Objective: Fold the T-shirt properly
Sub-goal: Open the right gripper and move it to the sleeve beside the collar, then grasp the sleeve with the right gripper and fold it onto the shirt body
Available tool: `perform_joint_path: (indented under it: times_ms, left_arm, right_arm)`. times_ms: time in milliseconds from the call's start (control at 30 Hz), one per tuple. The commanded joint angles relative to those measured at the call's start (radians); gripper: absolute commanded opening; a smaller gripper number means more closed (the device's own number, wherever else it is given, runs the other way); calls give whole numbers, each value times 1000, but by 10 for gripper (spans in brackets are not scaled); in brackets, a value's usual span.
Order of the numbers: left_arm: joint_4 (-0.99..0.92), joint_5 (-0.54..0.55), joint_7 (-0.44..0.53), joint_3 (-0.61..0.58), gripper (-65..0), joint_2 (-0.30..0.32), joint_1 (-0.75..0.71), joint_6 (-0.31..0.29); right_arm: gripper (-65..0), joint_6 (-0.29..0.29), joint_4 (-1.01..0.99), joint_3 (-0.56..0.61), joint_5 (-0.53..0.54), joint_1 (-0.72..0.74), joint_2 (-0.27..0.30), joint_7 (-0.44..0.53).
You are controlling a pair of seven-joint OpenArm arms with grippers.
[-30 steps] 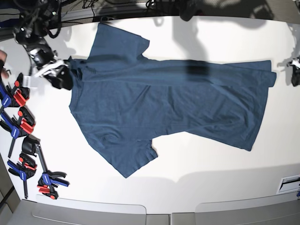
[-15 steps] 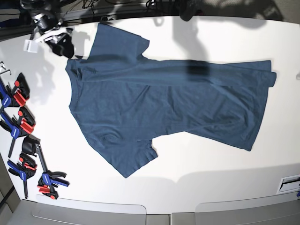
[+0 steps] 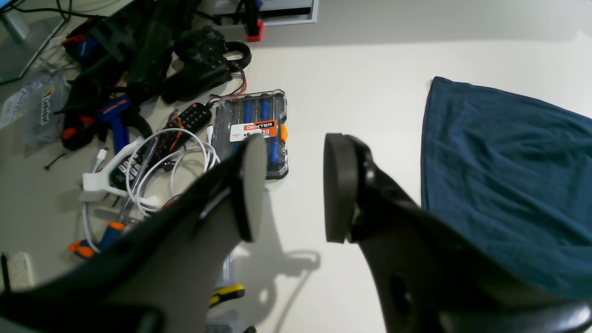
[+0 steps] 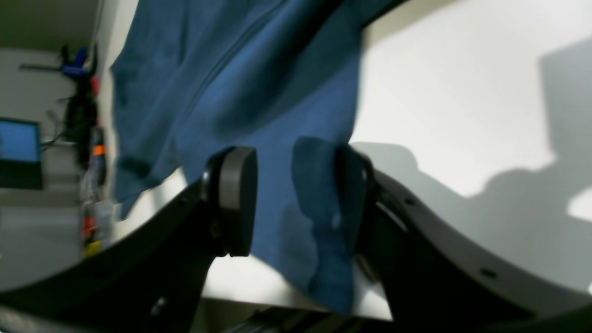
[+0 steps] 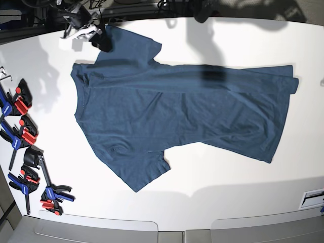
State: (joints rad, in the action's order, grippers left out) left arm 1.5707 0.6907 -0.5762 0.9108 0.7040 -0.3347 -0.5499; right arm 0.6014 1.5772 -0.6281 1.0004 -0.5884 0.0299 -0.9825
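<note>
- Your T-shirt (image 5: 172, 111) lies on the white table (image 5: 228, 177), far side folded in, neck twd the clamps (image 5: 25, 136).
- R gripper (image 4: 296, 203): fingers parted, shirt edge draped btwn them, near far sleeve.
- L gripper (image 3: 293, 187): released, holding nothing, beside hem.

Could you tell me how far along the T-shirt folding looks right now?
Done: the first lengthwise fold; the T-shirt lies on the white table, both sleeves out, far side folded in over the body.
In hand: the right gripper is at the far sleeve; its wrist view shows cloth between open pads, no firm grip. The left gripper is open and empty, off the hem.
Left: the far sleeve, the near side and the later folds.
</note>
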Motion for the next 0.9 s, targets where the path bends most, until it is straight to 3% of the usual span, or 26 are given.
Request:
perform_joint_path:
  times_ms: [0, 267, 400, 567, 767, 867]
  left_arm:
    - [14, 16, 24, 11, -453, 27, 5, 2]
    - [14, 16, 23, 11, -453, 27, 5, 2]
    - [14, 16, 23, 11, -453, 27, 5, 2]
    - [14, 16, 24, 11, -453, 28, 5, 2]
    - [14, 16, 24, 11, -453, 27, 5, 2]
    - [14, 16, 24, 11, -453, 27, 5, 4]
  right_arm:
    - [-375, -10, 5, 5, -7, -11, 0, -24]
    - [-399, -6, 5, 13, 33, -11, -2, -56]
    - [-650, 36, 6, 13, 115, -8, -2, -89]
    - [-650, 97, 6, 14, 211, 67, -2, -109]
    - [-650, 97, 6, 48, 203, 224, -2, -109]
    - [-650, 97, 6, 108, 137, 303, -2, -85]
